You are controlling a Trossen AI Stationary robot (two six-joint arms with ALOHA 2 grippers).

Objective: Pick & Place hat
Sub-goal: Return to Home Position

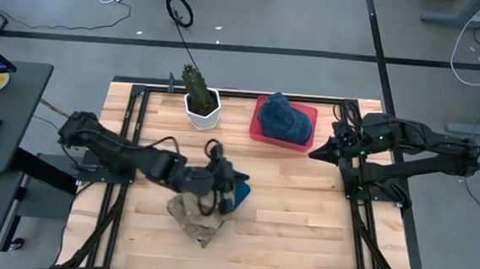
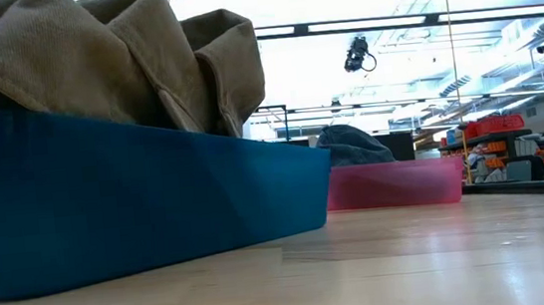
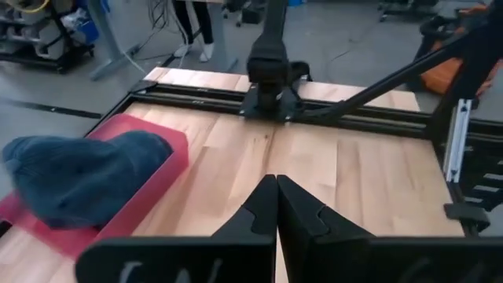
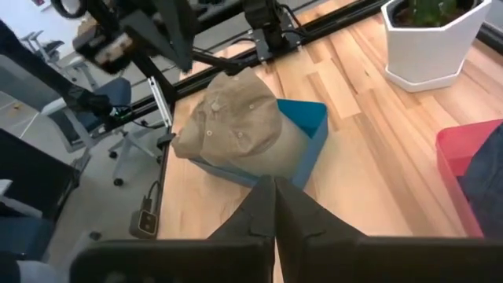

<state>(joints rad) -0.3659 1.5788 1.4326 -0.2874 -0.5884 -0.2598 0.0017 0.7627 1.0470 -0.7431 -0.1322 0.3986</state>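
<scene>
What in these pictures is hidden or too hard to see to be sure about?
- Number of crumpled brown fabric caps in the blue plastic bin: they overlap everywhere; in the high view the left hand, shut above it, covers part.
- Bin's floor: under caps.
- Lower part of the dark blue fabric hat, low view: behind the red plastic tray's wall.
- The right hand, shut at the table's right edge: missing from the low view.

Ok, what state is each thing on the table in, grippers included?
Blue bin: full.
Brown caps: heaped in it, over the rim.
Red tray: occupied.
Blue hat: lying in the tray.
Potted plant: upright.
Left gripper: shut, empty, above the bin.
Right gripper: shut, empty, near the tray.
</scene>
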